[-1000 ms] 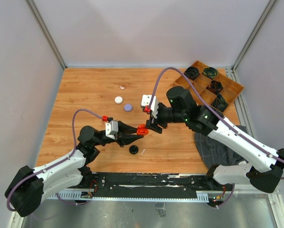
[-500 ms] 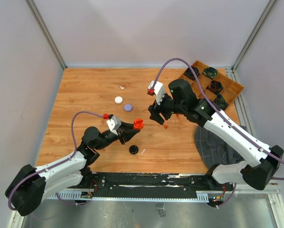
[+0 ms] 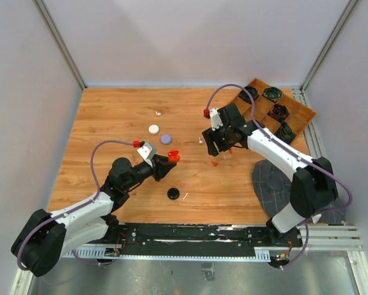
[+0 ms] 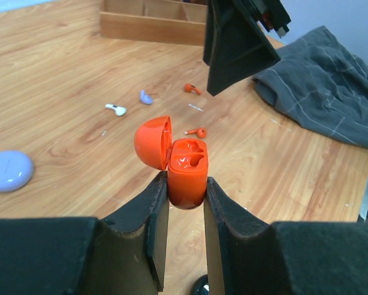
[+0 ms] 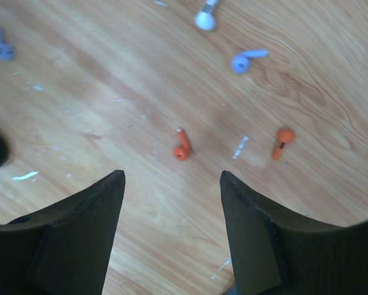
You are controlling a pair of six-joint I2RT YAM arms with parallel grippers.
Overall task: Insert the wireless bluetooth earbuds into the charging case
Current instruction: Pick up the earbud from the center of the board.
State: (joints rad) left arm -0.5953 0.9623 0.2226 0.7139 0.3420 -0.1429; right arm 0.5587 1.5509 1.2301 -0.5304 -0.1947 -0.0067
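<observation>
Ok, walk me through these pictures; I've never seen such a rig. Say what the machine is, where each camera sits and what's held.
It is two robot arms bolted at the near edge of a wooden table, each ending in a two-finger gripper. The wide picture comes from a fixed camera overhead; the other two come from a camera on each wrist. The left gripper is shut on an open orange charging case, which looks empty. The right gripper is open, holding nothing, above two orange earbuds on the wood; a white earbud and a purple earbud lie nearby. Also there: a white puck, a purple puck, a black puck, a tray and a grey cloth.
</observation>
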